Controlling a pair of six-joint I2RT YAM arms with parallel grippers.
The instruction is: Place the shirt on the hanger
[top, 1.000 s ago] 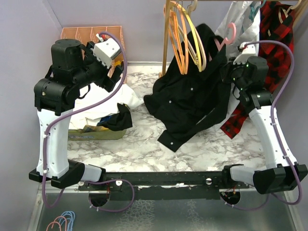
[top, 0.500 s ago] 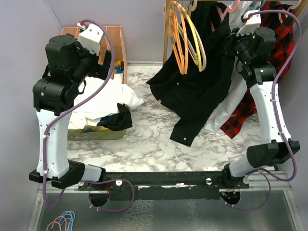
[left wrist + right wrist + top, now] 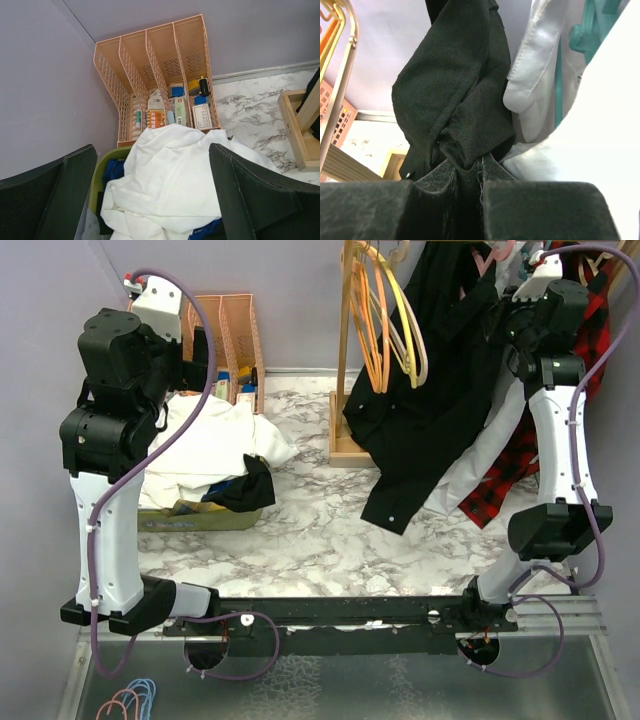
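The shirt [image 3: 420, 420] is held up near the far right corner of the table [image 3: 300, 530], clamped in the right gripper [image 3: 469, 185]; the left gripper [image 3: 152, 150] is spread apart above white cloth [image 3: 170, 175].

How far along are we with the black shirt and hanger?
Done: the shirt is off the table, hanging from the right tool, which is shut on a fold. In hand: it is held high, the pink hanger showing at its top; whether the shirt sits on it properly is hidden. Left: confirm seating, release. The left tool is open above white cloth.
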